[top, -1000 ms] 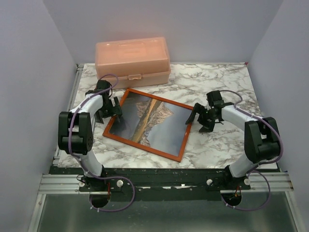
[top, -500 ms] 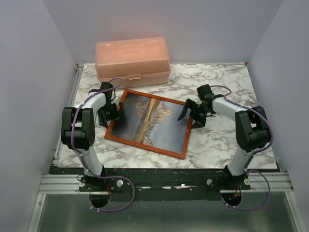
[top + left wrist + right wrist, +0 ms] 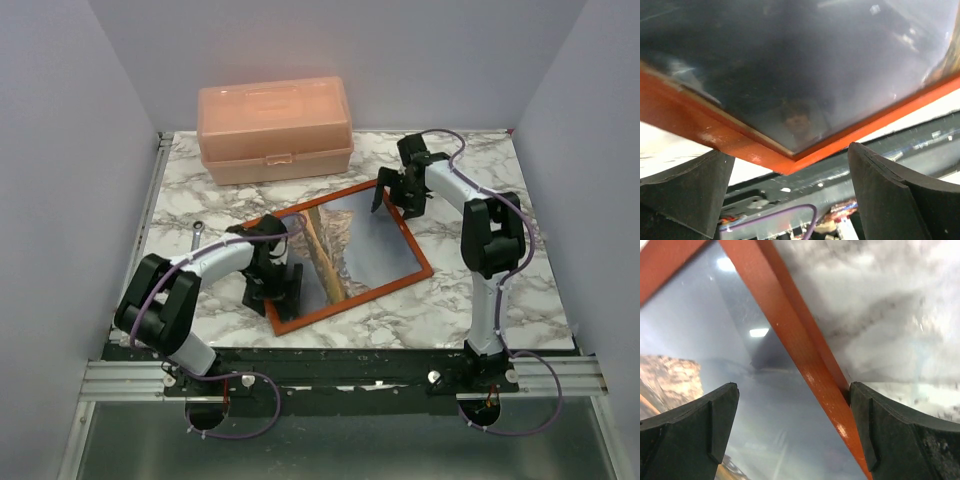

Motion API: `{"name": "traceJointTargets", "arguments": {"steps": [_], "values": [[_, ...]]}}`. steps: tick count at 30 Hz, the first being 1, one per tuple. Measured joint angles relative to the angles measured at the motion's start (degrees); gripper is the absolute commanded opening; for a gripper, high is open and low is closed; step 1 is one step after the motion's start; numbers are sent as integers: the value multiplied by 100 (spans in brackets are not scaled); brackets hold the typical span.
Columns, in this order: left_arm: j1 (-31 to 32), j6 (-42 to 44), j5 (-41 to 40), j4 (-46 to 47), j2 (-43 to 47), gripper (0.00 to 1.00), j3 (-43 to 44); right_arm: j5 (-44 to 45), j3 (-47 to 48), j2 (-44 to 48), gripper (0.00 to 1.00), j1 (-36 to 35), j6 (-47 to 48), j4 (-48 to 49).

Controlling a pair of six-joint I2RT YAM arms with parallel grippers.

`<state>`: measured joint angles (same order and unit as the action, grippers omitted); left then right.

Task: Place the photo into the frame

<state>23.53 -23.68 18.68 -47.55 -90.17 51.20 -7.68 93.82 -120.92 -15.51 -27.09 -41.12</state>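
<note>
The reddish-brown frame (image 3: 355,301) lies flat on the marble table, turned at an angle, with the mountain photo (image 3: 360,240) showing inside it. My left gripper (image 3: 272,285) is open at the frame's near-left corner. In the left wrist view the frame's corner (image 3: 690,125) and the photo (image 3: 790,60) sit just ahead of the open left gripper (image 3: 790,190). My right gripper (image 3: 392,193) is open at the far corner. In the right wrist view the right gripper (image 3: 792,425) straddles the frame's rail (image 3: 790,325), one finger (image 3: 890,430) against its outer side, the other over the photo (image 3: 715,340).
A peach plastic box (image 3: 275,128) stands at the back left. A small silver metal piece (image 3: 198,232) lies on the marble table (image 3: 480,290) left of the frame. Grey walls close in both sides and the back.
The frame with the photo has turned counter-clockwise on the table. My left gripper moved toward the near edge with its corner, and my right gripper moved toward the back with its corner.
</note>
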Motion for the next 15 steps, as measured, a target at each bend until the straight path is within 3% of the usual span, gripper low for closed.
{"name": "traceJointTargets", "arguments": {"steps": [9, 15], "values": [[2074, -1513, 1187, 1027, 302, 99, -444, 210, 1158, -730, 100, -2, 225, -39], [2234, -1886, 1731, 1790, 304, 98, -444, 907, 1316, -704, 100, -4, 205, -262]]}}
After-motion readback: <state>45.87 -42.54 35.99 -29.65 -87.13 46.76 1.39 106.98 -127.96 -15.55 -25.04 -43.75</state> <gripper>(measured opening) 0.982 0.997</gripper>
